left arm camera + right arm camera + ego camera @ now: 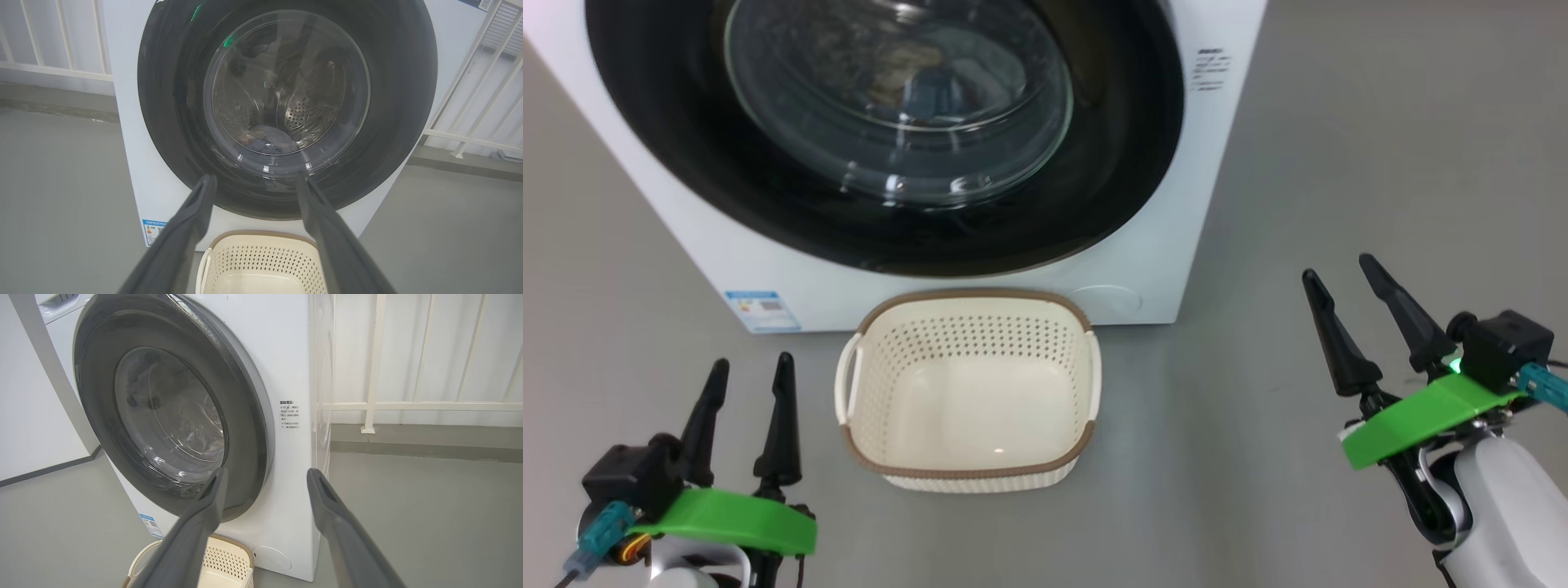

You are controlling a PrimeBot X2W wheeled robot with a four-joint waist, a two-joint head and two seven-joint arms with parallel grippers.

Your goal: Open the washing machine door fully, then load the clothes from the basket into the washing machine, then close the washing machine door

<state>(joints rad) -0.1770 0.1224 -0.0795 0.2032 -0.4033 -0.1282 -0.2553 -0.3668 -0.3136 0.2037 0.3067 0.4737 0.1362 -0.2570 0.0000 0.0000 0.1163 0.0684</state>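
Note:
The washing machine (1152, 261) stands in front of me with the washing machine door (670, 155) flat against its front. Through the glass window, a bluish heap of the clothes (267, 139) lies at the bottom of the steel drum. The basket (968, 336) sits on the floor against the machine's base, with nothing inside it. My left gripper (753, 361) is open to the left of the basket, its fingers pointing at the door (171, 102). My right gripper (1337, 266) is open well to the right of the basket (225, 559), beside the machine's right front corner (286, 465).
A blue label sticker (762, 310) marks the machine's lower left corner and a round white cap (1104, 300) the lower right. White railings (374, 404) and a low kerb run behind the machine. Grey floor lies on both sides of the machine.

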